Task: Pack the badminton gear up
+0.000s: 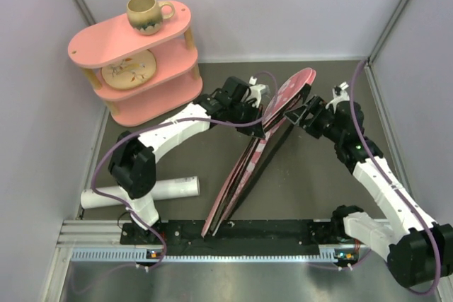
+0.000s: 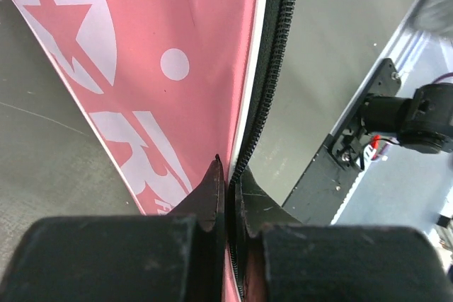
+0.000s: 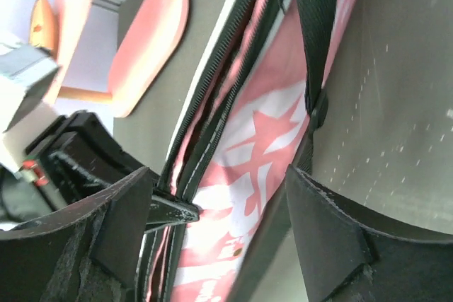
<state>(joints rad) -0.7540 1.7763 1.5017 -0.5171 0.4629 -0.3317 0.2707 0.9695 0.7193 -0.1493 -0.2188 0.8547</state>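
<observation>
The big pink racket bag (image 1: 255, 153) stands on its long edge across the middle of the mat, its wide end raised at the back. My left gripper (image 1: 263, 107) is shut on the bag's black zipper edge (image 2: 272, 68), and its fingertips (image 2: 228, 171) pinch the seam beside the white lettering (image 2: 141, 139). My right gripper (image 1: 301, 114) is open on the bag's other side. In the right wrist view its jaws (image 3: 218, 178) straddle the bag's pink face (image 3: 269, 132) and black strap (image 3: 311, 40). A long white tube (image 1: 163, 190) lies on the mat at the near left.
A pink three-tier shelf (image 1: 152, 100) stands at the back left, with a brown mug (image 1: 147, 13) on top and a plate (image 1: 129, 70) on the middle tier. White walls close the sides and back. The black base rail (image 1: 233, 235) runs along the near edge.
</observation>
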